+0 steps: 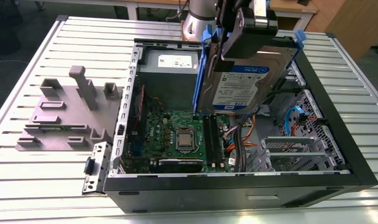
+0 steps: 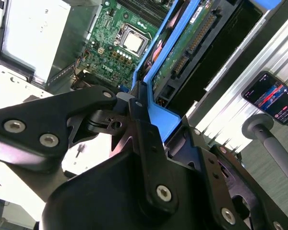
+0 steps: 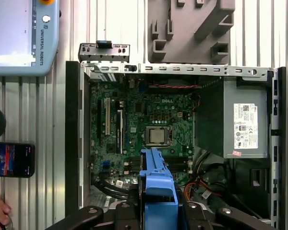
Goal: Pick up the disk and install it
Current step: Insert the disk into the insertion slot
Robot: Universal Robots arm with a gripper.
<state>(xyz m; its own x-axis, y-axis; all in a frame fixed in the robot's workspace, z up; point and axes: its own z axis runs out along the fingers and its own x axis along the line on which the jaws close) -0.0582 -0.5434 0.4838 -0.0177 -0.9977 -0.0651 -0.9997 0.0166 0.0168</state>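
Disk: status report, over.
Gripper shut on the disk by its blue frame. Disk upright above the open computer case, not seated. Loose cables below it inside the case.

One disk point(image 1: 242, 91), one open computer case point(image 1: 239, 190), one grey fixture point(image 1: 58, 116), one phone point(image 3: 12, 159).

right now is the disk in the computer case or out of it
Out. The gripper holds the disk on edge over the open case and its motherboard, not seated in any bay.
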